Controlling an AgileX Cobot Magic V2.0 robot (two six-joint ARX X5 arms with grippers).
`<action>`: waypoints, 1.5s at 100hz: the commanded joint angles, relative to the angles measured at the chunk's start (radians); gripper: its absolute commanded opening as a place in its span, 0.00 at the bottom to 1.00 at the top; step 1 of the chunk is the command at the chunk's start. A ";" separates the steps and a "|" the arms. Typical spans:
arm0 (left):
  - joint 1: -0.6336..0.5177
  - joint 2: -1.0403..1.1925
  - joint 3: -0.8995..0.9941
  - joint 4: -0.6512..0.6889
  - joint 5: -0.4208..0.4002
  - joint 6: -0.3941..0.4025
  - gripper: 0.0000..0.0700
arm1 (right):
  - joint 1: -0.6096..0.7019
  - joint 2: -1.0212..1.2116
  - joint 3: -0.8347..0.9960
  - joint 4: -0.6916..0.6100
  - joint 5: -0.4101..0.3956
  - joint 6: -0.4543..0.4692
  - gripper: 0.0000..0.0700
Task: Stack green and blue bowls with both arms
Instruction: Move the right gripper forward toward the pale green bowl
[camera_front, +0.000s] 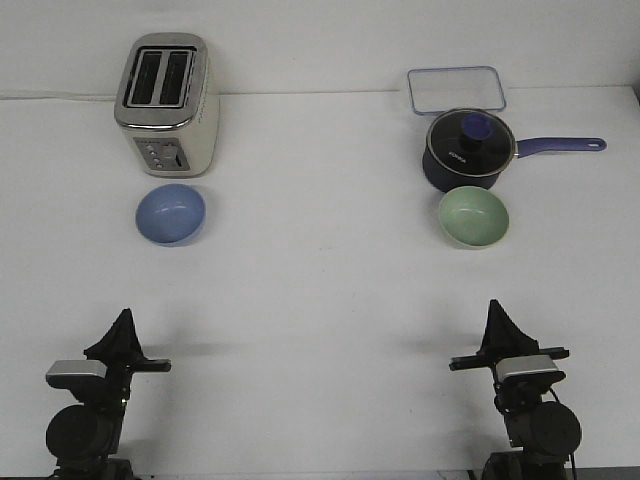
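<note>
On the white table (320, 290) the blue bowl (171, 213) sits just in front of the toaster (168, 104) at far left, well apart from the green bowl (474, 216), which sits just before the pot (470, 150). Both the left gripper (122, 330) and right gripper (498, 322) hang near the front edge holding nothing; their jaws are shut.

Blue bowl (170, 213) and green bowl (473, 216) sit well apart (both upright).
</note>
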 joint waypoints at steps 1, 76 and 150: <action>-0.001 -0.002 -0.019 0.010 0.002 -0.002 0.02 | 0.000 -0.002 -0.001 0.011 0.000 0.011 0.00; -0.001 -0.002 -0.019 0.010 0.002 -0.002 0.02 | 0.000 0.259 0.533 -0.557 -0.001 0.025 0.00; -0.001 -0.002 -0.019 0.010 0.002 -0.002 0.02 | 0.000 0.851 0.890 -0.904 0.002 0.018 0.00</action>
